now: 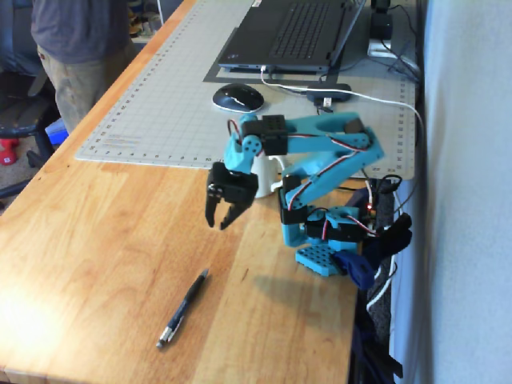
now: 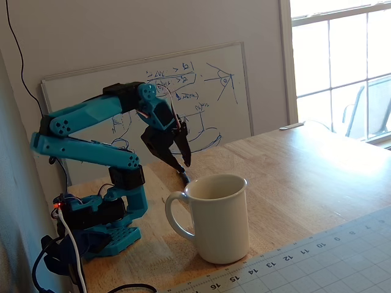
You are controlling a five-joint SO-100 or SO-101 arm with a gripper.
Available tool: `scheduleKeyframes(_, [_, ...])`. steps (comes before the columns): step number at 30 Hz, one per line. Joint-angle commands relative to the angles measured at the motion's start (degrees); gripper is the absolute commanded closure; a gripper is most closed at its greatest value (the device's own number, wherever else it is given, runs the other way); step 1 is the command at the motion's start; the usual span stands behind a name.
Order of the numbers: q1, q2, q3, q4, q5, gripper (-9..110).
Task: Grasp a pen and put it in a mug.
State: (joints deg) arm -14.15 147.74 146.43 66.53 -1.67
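Observation:
The dark pen (image 1: 182, 309) lies flat on the wooden table, silver end towards the front edge. My gripper (image 1: 218, 222) hangs above the table, fingers pointing down, open and empty, up and to the right of the pen and apart from it. The white mug (image 1: 266, 171) stands upright behind the arm, mostly hidden by it in this fixed view. In the other fixed view the mug (image 2: 217, 220) stands in front with its handle to the left, and the gripper (image 2: 182, 165) hovers behind it. The pen is almost wholly hidden there.
A grey cutting mat (image 1: 160, 104) holds a computer mouse (image 1: 238, 98) and a laptop (image 1: 292, 32). A person (image 1: 80, 40) stands at the far left. The arm's base (image 1: 328, 240) sits near the right table edge with cables. A whiteboard (image 2: 201, 97) leans on the wall.

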Motion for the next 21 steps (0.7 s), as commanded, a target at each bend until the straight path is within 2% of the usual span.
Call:
scheduleKeyframes(1, [-4.66, -8.61, -11.87, -0.35, 8.53, 95])
scheduleKeyframes(5, [-10.46, -18.90, -18.11, -0.35, 13.10, 88])
scheduleKeyframes(12, [-14.94, -36.65, -25.93, -0.26, 13.80, 72])
scheduleKeyframes(16, [-15.29, -44.56, -30.50, 0.35, 15.64, 70])
scheduleKeyframes(21, [-17.05, -49.92, -35.24, 0.35, 28.30, 72])
